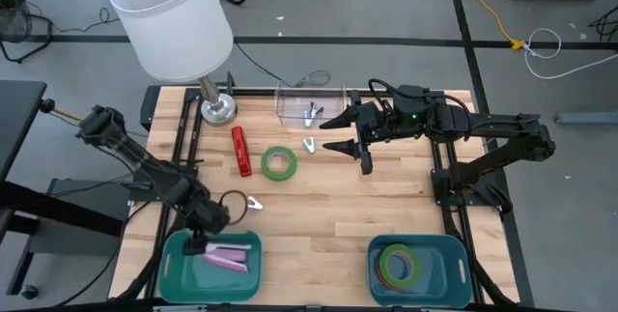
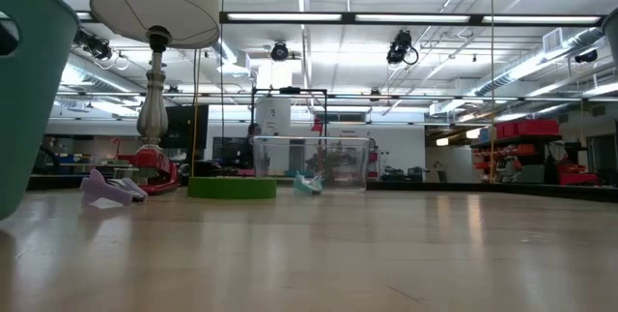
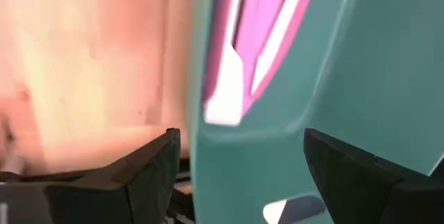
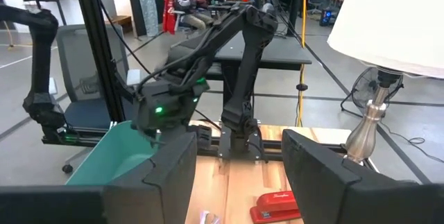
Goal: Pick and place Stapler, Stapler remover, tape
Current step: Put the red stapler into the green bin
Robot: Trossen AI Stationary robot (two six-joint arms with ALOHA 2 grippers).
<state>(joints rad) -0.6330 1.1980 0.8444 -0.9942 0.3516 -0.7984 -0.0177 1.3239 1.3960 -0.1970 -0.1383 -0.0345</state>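
My left gripper (image 1: 197, 242) hangs open over the near-left teal bin (image 1: 174, 269). The bin's wall (image 3: 277, 161) shows between its fingers, and they hold nothing. A pink and white stapler (image 3: 253, 37) lies in that bin. A red stapler (image 1: 240, 151) and a green tape ring (image 1: 279, 163) lie flat mid-table. One small stapler remover (image 1: 254, 203) lies near my left gripper, another (image 1: 310, 145) past the tape. Further tape rings (image 1: 397, 265) lie in the near-right teal bin (image 1: 454, 254). My right gripper (image 1: 330, 133) is held high and level, open and empty.
A lamp with a white shade (image 1: 174, 22) stands on its metal base (image 1: 217, 109) at the far left. At the far edge stands a clear plastic box (image 1: 311, 102) with small things in it. Bare wood lies between the two bins.
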